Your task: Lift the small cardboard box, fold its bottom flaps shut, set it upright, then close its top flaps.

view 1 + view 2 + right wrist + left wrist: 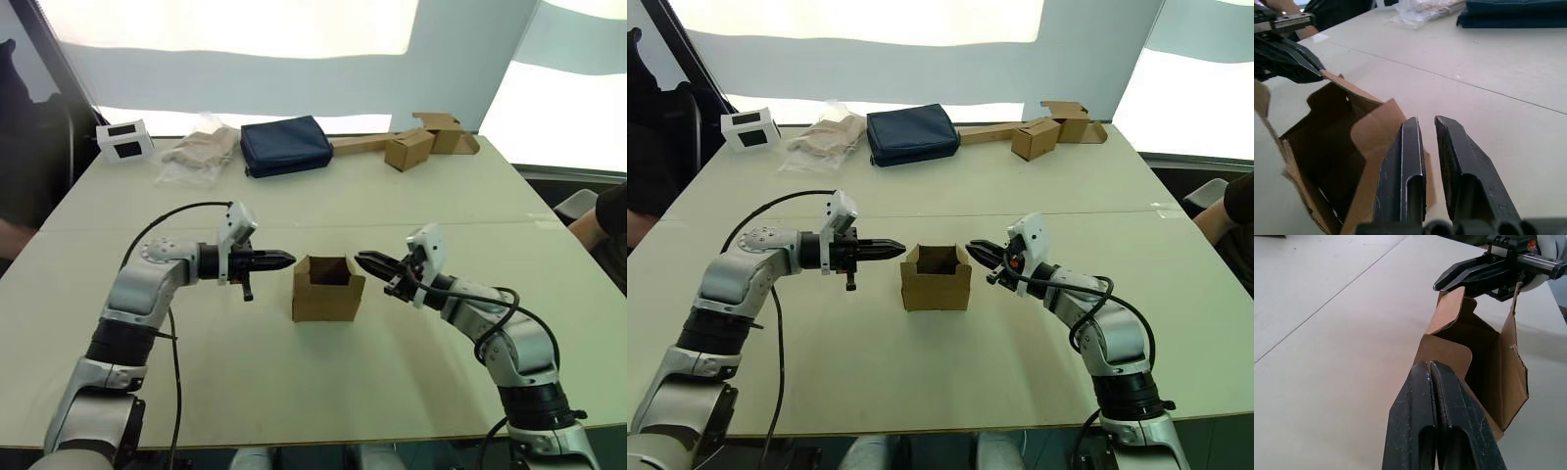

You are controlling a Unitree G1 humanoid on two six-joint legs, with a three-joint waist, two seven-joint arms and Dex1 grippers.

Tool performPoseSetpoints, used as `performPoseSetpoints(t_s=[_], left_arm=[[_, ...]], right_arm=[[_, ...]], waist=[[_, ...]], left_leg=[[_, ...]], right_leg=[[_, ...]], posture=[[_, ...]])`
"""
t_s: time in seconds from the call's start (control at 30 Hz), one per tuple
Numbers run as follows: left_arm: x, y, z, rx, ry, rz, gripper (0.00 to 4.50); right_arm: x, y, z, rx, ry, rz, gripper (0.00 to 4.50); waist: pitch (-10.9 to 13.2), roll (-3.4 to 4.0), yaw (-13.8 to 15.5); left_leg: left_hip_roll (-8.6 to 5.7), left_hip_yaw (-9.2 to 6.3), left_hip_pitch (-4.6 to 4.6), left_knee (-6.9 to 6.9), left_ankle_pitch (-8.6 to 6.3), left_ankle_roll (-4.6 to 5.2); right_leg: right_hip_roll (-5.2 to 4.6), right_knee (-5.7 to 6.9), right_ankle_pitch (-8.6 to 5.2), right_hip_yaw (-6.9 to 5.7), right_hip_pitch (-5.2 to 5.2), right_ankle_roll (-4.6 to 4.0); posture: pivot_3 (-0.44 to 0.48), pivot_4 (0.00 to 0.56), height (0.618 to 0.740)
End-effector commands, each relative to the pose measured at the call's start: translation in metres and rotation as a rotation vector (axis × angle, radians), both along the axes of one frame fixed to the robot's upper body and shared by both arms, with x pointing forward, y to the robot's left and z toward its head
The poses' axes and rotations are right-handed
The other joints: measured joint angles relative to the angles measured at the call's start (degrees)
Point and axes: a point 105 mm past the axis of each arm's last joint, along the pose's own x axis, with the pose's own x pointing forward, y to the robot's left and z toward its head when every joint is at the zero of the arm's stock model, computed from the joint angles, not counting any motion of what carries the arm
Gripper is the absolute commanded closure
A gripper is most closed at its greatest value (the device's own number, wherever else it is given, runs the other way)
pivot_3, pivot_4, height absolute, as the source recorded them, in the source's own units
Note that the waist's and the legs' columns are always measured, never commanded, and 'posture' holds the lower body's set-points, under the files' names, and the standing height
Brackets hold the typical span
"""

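The small cardboard box (328,294) stands upright mid-table with its open end up. Its top flaps (315,268) stick up around the opening. The bottom flaps are hidden beneath it. My left gripper (287,259) is shut and empty, its tip just left of the box at the near flap (1444,350). My right gripper (362,258) comes in from the right with a narrow gap between its fingers (1410,147) and nothing in it. Its tip is at the box's right flap (1376,127). Both grippers point at each other across the box (1484,367).
Along the table's far edge lie a white device (124,140), a clear bag of beige material (201,147), a navy pouch (286,145) and smaller brown boxes on a cardboard strip (421,142). A person's arm (602,220) shows at the right edge.
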Motion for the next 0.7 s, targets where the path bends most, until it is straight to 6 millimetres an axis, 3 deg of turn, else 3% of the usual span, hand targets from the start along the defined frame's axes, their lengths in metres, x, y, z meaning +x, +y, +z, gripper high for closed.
performPoseSetpoints(t_s=[0.03,0.2,0.3,0.6,0.7], left_arm=[[-0.005,-0.008,-0.005,0.019,-0.007,-0.041,4.45],[-0.005,-0.009,-0.027,0.098,0.0,-0.043,4.45],[-0.002,-0.007,-0.034,0.123,-0.008,-0.034,4.45],[0.002,-0.002,-0.015,0.052,-0.03,-0.001,4.45],[0.001,-0.001,-0.005,0.02,-0.04,0.008,4.45]], right_arm=[[-0.006,0.012,-0.004,-0.024,-0.008,0.082,4.02],[-0.007,0.017,-0.027,-0.155,0.001,0.124,4.02],[-0.004,0.018,-0.029,-0.178,-0.009,0.125,4.02],[0.001,0.01,-0.026,-0.287,-0.053,0.127,4.02],[-0.001,0.011,-0.016,-0.26,-0.063,0.14,4.02]], waist=[[0.0,0.0,-0.07],[-0.01,-0.01,-0.23],[-0.06,-0.02,-0.23],[-0.08,-0.03,-0.21],[-0.08,-0.03,-0.06]], left_leg=[[0.0,0.0,0.0,0.0,0.0,0.0],[0.01,0.03,0.03,0.0,0.0,0.0],[0.01,0.04,0.19,0.0,0.0,0.0],[0.03,0.0,0.37,-0.02,0.0,0.0],[0.02,-0.01,0.36,-0.02,0.0,0.0]], right_leg=[[-0.01,0.0,0.0,0.0,0.0,0.0],[0.02,0.01,0.0,0.0,0.0,-0.01],[0.04,0.01,-0.01,0.0,0.14,-0.02],[0.02,0.01,-0.02,0.01,0.31,-0.04],[0.02,0.01,-0.02,0.01,0.31,-0.04]], posture=[[0.0,0.15,0.74],[0.0,0.15,0.74],[0.0,0.15,0.74],[0.0,0.15,0.74],[0.0,0.15,0.74]])
